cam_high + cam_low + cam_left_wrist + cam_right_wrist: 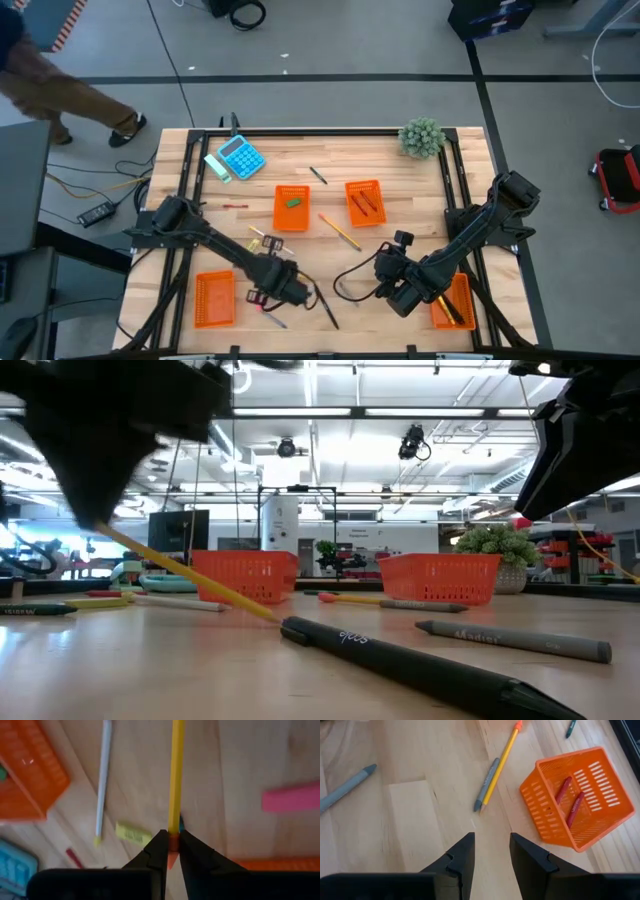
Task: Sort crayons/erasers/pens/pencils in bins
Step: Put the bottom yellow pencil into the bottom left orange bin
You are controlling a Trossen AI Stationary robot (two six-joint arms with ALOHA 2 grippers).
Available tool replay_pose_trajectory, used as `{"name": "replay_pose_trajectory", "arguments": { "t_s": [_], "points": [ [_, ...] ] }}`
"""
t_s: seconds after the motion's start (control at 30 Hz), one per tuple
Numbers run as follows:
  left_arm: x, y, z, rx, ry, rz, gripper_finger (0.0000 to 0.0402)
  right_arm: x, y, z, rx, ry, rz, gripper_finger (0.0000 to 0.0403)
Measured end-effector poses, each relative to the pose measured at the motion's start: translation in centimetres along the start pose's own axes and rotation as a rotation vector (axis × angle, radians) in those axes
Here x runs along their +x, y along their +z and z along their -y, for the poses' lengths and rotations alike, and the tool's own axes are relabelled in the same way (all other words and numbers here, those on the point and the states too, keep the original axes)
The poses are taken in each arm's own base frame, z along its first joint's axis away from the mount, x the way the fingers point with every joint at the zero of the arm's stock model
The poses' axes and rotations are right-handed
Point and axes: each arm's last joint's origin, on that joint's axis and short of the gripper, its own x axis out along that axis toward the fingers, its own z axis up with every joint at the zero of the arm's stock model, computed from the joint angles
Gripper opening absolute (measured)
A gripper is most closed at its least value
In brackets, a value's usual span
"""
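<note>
Left end effector (169, 851) clenched on a yellow pencil (175, 775) near its orange end, fingers (156, 854) pinching the thin shaft; low over the desk (400, 200) near the front edge, left of centre. Pencil long, slim, bright yellow, slanting down to the wood in the low view (190, 575). Beside it: a small yellow eraser (132, 833), a white stick (103, 775), a pink eraser (291, 800).

Right end effector (491, 851) released, fingers parted with nothing between them, hovering over bare wood toward the front right. Ahead of it: a grey crayon (488, 784) lying against another yellow pencil (501, 762), plus an orange bin (600, 827) with slotted sides holding two red crayons (570, 802).

Green eraser inside the centre bin (291, 207); one more bin (215, 298) at the front left corner, another (456, 300) at the front right. Black pen (400, 660) lying close to the front edge.
</note>
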Motion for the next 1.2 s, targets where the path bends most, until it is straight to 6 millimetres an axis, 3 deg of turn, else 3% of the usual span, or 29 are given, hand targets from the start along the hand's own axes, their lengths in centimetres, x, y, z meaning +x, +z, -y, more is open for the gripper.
{"name": "replay_pose_trajectory", "arguments": {
  "t_s": [0.3,0.47,0.6,0.93,1.2],
  "points": [
    [-5.7,-5.1,1.5,-0.101,0.013,0.163,0.0034,0.0,0.0,0.0,0.0,0.001,-0.001,0.0129],
    [-7.1,-8.7,3.0,0.018,0.045,0.105,0.0043,0.0,0.0,0.0,-0.001,0.002,-0.003,0.0129],
    [-8.2,-10.6,4.4,0.231,0.045,0.155,0.0043,0.0,0.0,0.0,0.0,0.003,-0.003,0.0129],
    [-9.2,-13.2,6.5,0.317,0.048,0.218,0.0036,0.0,0.0,0.0,0.002,0.005,-0.002,0.0129],
    [-6.5,-15.7,7.3,0.397,0.109,0.151,0.0029,0.0,0.0,0.0,0.002,0.004,-0.001,0.0129]
  ]
}}
